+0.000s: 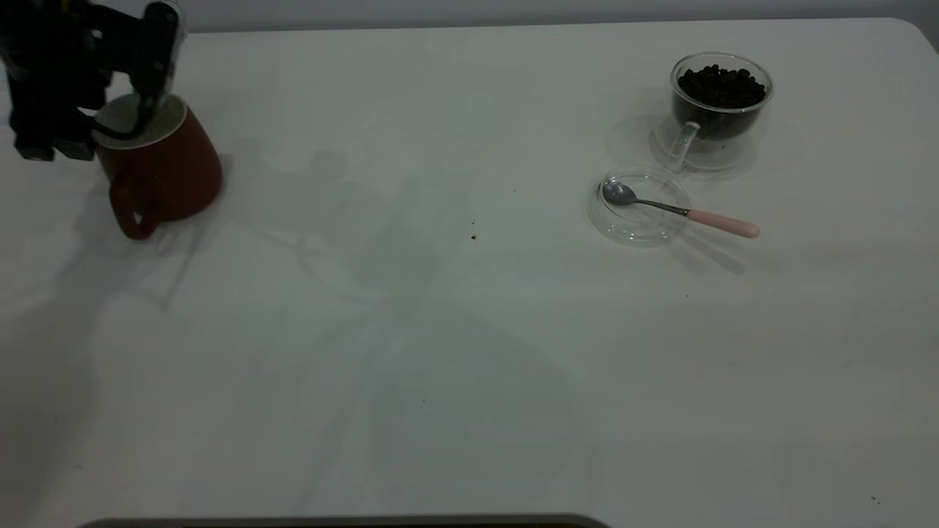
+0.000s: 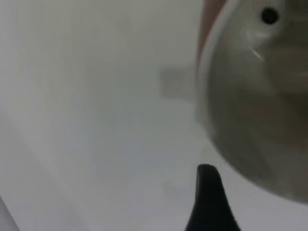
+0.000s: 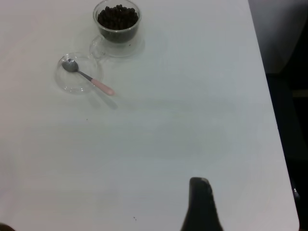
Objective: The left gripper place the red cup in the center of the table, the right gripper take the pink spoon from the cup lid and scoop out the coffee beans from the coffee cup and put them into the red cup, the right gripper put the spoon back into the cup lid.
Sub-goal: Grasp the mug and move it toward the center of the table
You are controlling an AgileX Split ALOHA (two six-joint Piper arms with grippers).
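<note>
The red cup (image 1: 165, 172) stands at the table's (image 1: 469, 352) far left, handle toward the front. My left gripper (image 1: 136, 117) is open and straddles its rim, one finger over the white inside. In the left wrist view one fingertip (image 2: 208, 187) is just outside the rim of the cup (image 2: 260, 96). The pink spoon (image 1: 682, 211) lies with its bowl in the cup lid (image 1: 637, 229) at the right. The coffee cup (image 1: 720, 110), full of coffee beans (image 1: 722, 84), stands just behind the lid. My right gripper (image 3: 199, 204) hangs far from the spoon (image 3: 89, 79), lid (image 3: 69, 85) and coffee cup (image 3: 117, 29).
A few dark specks (image 1: 473, 236) lie near the table's middle. In the right wrist view the table's edge and rounded corner (image 3: 288, 211) border a dark area beside it.
</note>
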